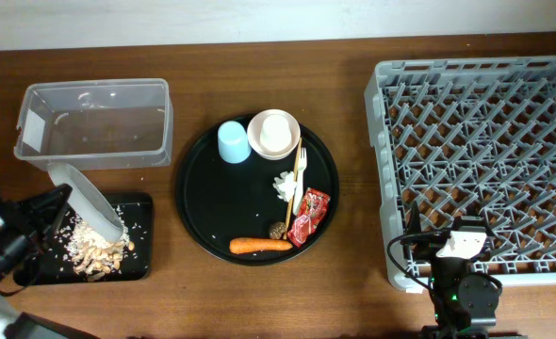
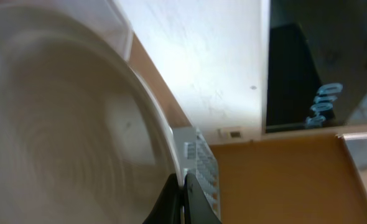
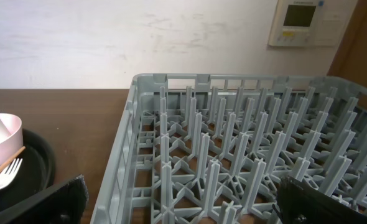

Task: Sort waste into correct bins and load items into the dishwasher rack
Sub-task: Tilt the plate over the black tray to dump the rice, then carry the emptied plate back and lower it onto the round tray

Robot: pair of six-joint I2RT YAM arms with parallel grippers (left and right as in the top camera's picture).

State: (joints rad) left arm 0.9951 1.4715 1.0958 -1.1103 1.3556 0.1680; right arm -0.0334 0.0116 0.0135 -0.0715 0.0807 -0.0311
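Brown tabletop: our left fingers (image 1: 59, 200) clamp the tilted plate (image 1: 88, 200), scraping rice (image 1: 94, 247) into the black tray (image 1: 139, 209) at 8 o'clock; next, put it in the clear tub; right fingers (image 3: 183, 205) open, empty.

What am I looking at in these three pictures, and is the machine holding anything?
This is a robot with two arms at a wooden table. Each arm ends in a gripper with two jaws.

The top-down picture comes from a camera fixed above the table. The other two come from small cameras on the wrists.

At left, the left gripper holds a pale grey plate tilted over a shallow black tray, where beige food scraps lie heaped. Its wrist camera shows mostly that plate, blurred. Behind is a clear plastic tub.

In the middle, a round black tray carries a light blue cup, a pink bowl, a carrot, a red wrapper and a crumpled napkin.

At right is the grey dishwasher rack. The right gripper waits at its near edge, jaws open, holding nothing.
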